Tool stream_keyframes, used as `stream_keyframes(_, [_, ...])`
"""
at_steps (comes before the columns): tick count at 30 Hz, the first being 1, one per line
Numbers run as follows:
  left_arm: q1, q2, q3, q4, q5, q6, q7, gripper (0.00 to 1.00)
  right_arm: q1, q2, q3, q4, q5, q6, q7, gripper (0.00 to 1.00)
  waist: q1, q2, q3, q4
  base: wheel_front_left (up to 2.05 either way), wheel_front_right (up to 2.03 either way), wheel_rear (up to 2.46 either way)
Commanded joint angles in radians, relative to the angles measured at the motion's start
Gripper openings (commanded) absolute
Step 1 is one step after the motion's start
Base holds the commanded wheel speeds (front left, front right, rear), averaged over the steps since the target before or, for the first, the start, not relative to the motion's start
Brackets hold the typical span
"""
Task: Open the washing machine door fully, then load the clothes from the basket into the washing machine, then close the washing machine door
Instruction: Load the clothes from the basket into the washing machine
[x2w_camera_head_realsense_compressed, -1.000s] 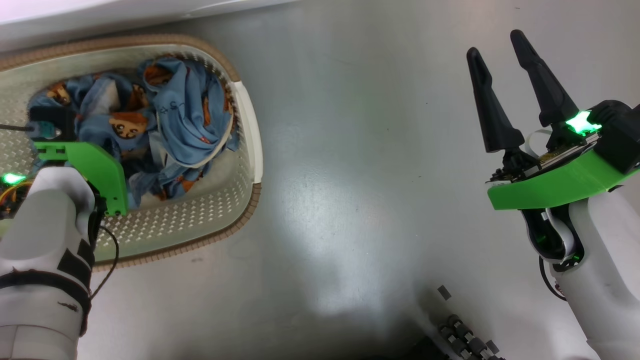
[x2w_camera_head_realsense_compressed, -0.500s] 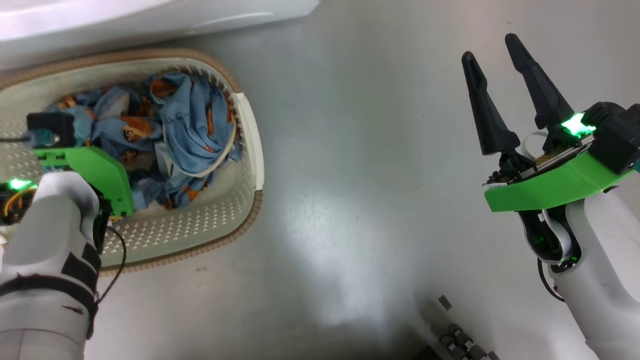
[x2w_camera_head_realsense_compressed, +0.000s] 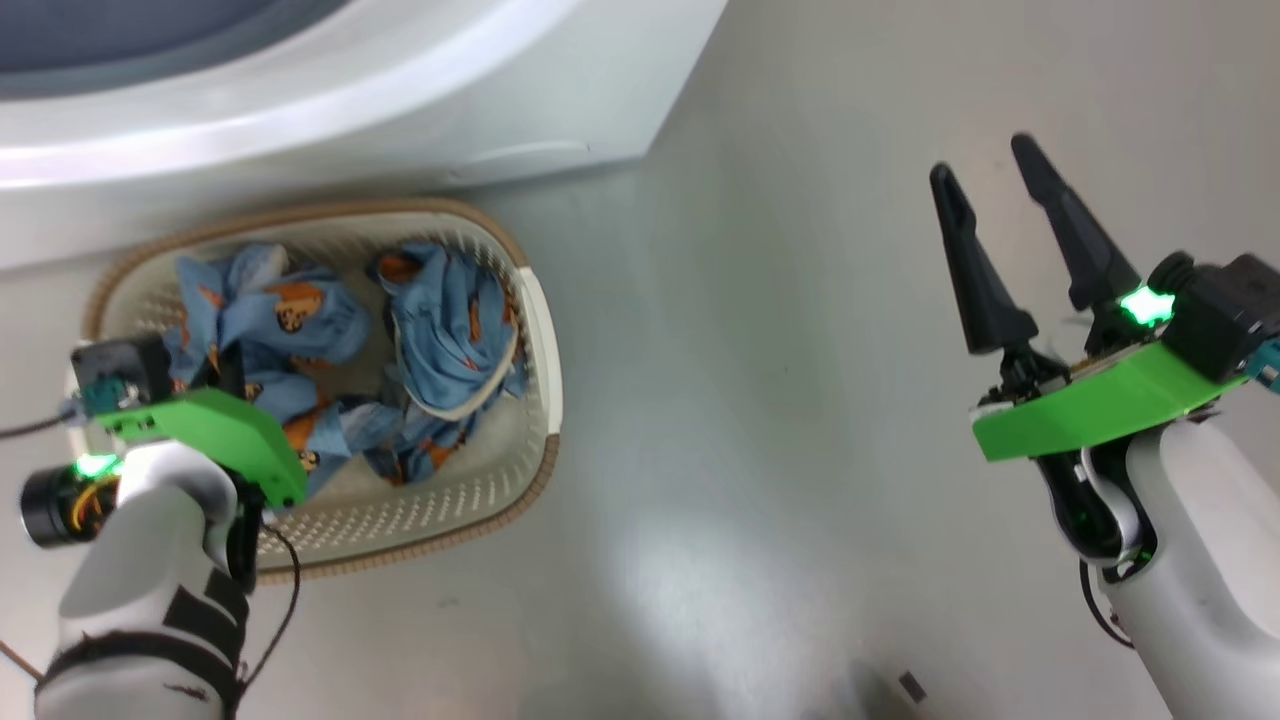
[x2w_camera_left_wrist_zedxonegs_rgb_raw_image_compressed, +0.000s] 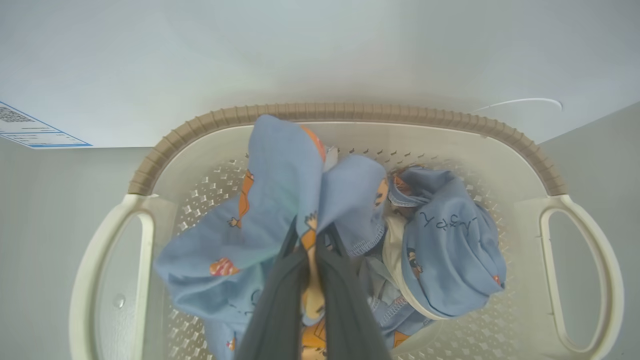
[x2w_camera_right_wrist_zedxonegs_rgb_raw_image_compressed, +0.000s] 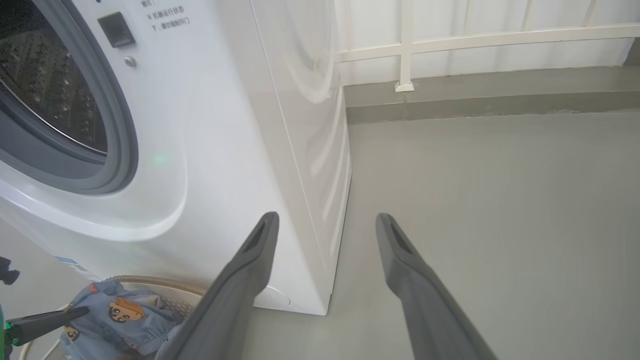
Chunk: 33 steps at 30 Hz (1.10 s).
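The cream basket stands on the floor right in front of the white washing machine. Light blue clothes lie in it in two bunches. In the left wrist view my left gripper is shut on a fold of one blue garment, which hangs lifted over the basket. My right gripper hovers open and empty over the floor to the right, its fingers spread. The machine's steel drum lies uncovered inside the grey gasket. The washing machine door is out of view.
Grey floor stretches to the right of the machine. A white railing and a low kerb close it off at the back. A blue label sits low on the machine's front. The basket's side handles stand free.
The left gripper has shut on a blue garment and drawn that bunch away from the other. The head camera has tilted, so more of the washing machine shows. The right gripper stays open.
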Motion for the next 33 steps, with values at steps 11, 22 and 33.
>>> stream_keyframes(11, [0.17, 0.019, 0.011, -0.132, 0.014, -0.013, -0.039, 0.0, 0.127, -0.027, 0.004, 0.033, 0.024, 0.004, -0.008, 1.0, 0.0, 0.0, -0.241, 0.05, 0.0, 0.0, 0.0])
stream_keyframes(22, [0.314, 0.007, 0.044, -0.358, 0.047, -0.018, -0.039, 0.0, 0.21, -0.035, -0.012, 0.052, 0.023, 0.004, -0.008, 1.0, 0.0, 0.0, -0.376, 0.087, 0.0, 0.0, 0.0])
stream_keyframes(33, [0.458, -0.003, 0.092, -0.565, 0.072, -0.032, -0.039, 0.0, 0.283, -0.041, -0.032, 0.055, 0.021, 0.004, -0.008, 1.0, 0.0, 0.0, -0.472, 0.099, 0.0, 0.0, 0.0])
